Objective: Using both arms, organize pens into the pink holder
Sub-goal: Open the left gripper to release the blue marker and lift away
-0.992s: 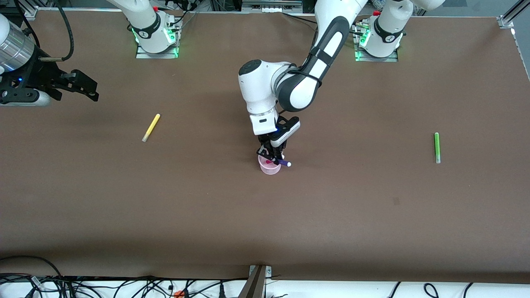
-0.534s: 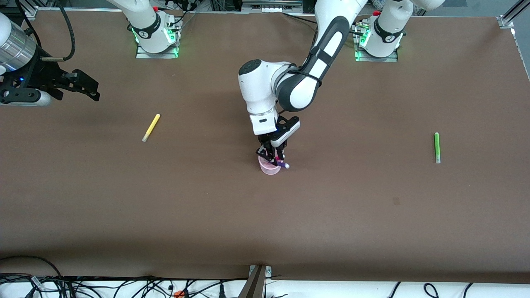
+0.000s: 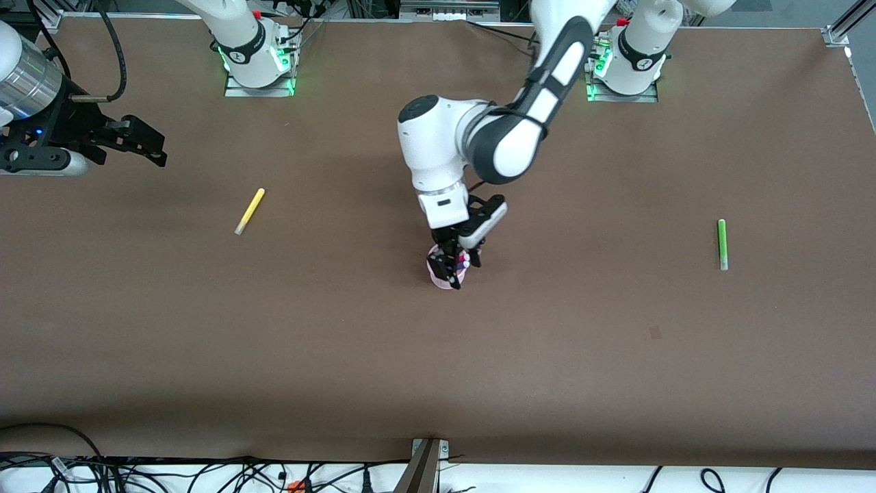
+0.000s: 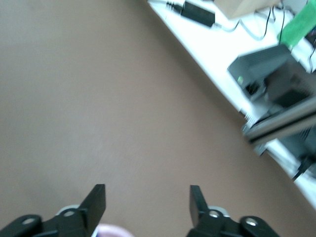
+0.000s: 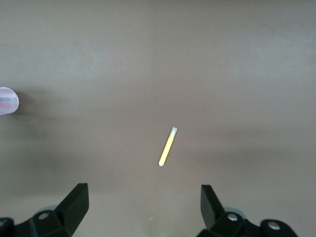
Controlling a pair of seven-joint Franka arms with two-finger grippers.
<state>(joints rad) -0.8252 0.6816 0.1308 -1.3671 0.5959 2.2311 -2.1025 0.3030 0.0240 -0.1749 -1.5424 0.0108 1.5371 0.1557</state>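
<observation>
The pink holder (image 3: 443,276) stands mid-table. My left gripper (image 3: 458,268) hangs just over it, open and empty; in the left wrist view (image 4: 147,192) the jaws stand wide apart with the holder's rim (image 4: 111,231) between them at the frame edge. The purple pen (image 3: 464,263) stands in the holder with its pale tip up. The magenta pen is mostly hidden inside. The yellow pen (image 3: 250,211) lies toward the right arm's end and shows in the right wrist view (image 5: 167,146). The green pen (image 3: 721,244) lies toward the left arm's end. My right gripper (image 3: 159,149) is open and empty in the air (image 5: 144,190).
The brown table (image 3: 438,370) has metal clamps at its edges. Cables and a bracket (image 3: 426,465) lie along the edge nearest the front camera. The holder also shows small in the right wrist view (image 5: 7,101).
My left gripper opened and let go of the purple pen, which went from lying across the rim to standing in the holder. The left arm shifted slightly. The right arm barely moved.
</observation>
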